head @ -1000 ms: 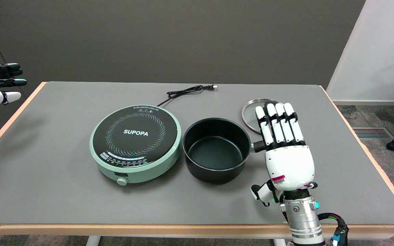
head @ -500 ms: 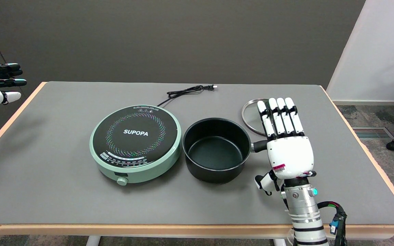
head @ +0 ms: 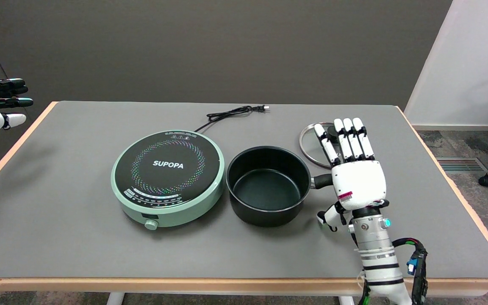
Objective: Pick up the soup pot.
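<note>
grey table [head: 79, 237] with tan edge, dark wall [head: 210, 46] behind

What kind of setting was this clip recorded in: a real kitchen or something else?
Most likely a lab or office test room, not a kitchen. The induction cooker lies unplugged on a grey-matted table, its cord loose, against plain partition walls. A wheeled stand's castor sits on carpet.
</note>
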`<action>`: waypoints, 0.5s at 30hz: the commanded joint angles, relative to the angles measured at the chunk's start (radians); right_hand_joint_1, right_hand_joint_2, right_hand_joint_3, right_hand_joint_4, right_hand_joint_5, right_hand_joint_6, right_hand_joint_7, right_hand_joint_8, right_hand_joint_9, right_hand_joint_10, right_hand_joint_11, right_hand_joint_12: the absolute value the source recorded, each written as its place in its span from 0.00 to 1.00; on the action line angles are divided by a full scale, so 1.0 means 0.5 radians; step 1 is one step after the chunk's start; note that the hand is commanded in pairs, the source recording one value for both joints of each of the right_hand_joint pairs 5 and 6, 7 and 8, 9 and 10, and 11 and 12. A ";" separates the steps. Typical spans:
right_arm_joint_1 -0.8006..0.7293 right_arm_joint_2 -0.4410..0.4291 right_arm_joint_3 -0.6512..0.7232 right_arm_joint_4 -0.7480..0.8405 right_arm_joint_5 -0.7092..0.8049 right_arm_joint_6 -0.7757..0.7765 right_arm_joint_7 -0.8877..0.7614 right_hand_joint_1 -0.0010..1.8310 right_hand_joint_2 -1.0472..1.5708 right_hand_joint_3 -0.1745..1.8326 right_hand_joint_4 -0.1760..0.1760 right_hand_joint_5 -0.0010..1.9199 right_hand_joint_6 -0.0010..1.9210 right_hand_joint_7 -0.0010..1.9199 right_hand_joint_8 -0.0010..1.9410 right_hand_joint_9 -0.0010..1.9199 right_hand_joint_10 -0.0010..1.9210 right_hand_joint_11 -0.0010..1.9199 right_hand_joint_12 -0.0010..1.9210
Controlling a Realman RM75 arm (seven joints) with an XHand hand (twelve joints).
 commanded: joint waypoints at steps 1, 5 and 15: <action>0.072 0.027 0.079 -0.056 0.198 -0.124 -0.004 0.61 0.29 0.44 1.00 0.02 0.02 0.02 0.02 0.02 0.02 0.02 0.02; 0.080 0.027 0.093 -0.090 0.259 -0.111 -0.001 0.62 0.27 0.51 1.00 0.02 0.02 0.02 0.02 0.02 0.02 0.02 0.02; 0.152 0.027 0.115 -0.127 0.286 -0.124 0.005 0.62 0.26 0.56 1.00 0.02 0.02 0.02 0.02 0.02 0.02 0.02 0.02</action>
